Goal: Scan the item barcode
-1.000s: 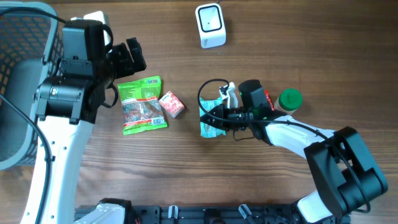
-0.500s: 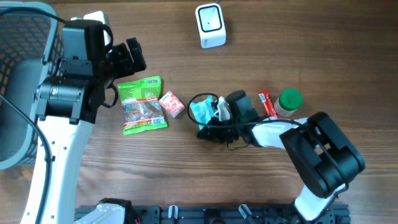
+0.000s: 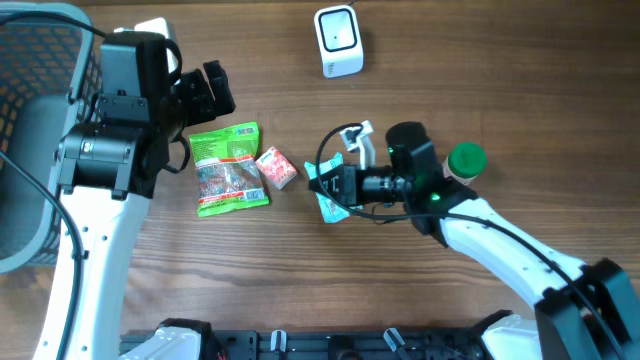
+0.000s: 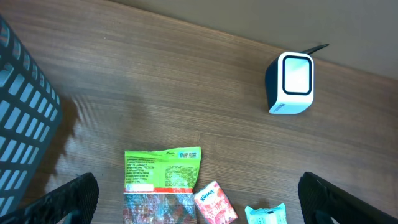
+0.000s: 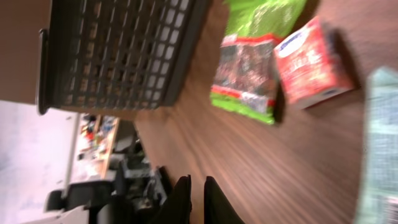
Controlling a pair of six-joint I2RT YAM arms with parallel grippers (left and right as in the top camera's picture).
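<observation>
The 1 teal packet [image 3: 327, 203] is lying on the wooden table [image 3: 520, 70] near its middle, partly under the right gripper [image 3: 328, 186], which is reaching in from the right, well above the table. In the right wrist view, that gripper's 2 fingers [image 5: 184, 200] are sitting pressed together with nothing showing between them. The packet is showing only as a blur at the right edge of the picture, beside the fingers rather than in them.

Just left of the packet, 1 small red box [image 3: 276, 167] is lying against 1 green snack packet [image 3: 228, 168]. To the right, 1 green-lidded jar [image 3: 466, 160] is standing close behind the right arm. At the far edge of the table, 1 white scanner [image 3: 337, 40] is standing by itself, well apart from the packet.

The left gripper [image 3: 205, 92] is hanging above the green packet's far end with its 2 fingers spread wide and holding nothing. 1 dark mesh basket [image 3: 30, 80] is sitting at the left.
</observation>
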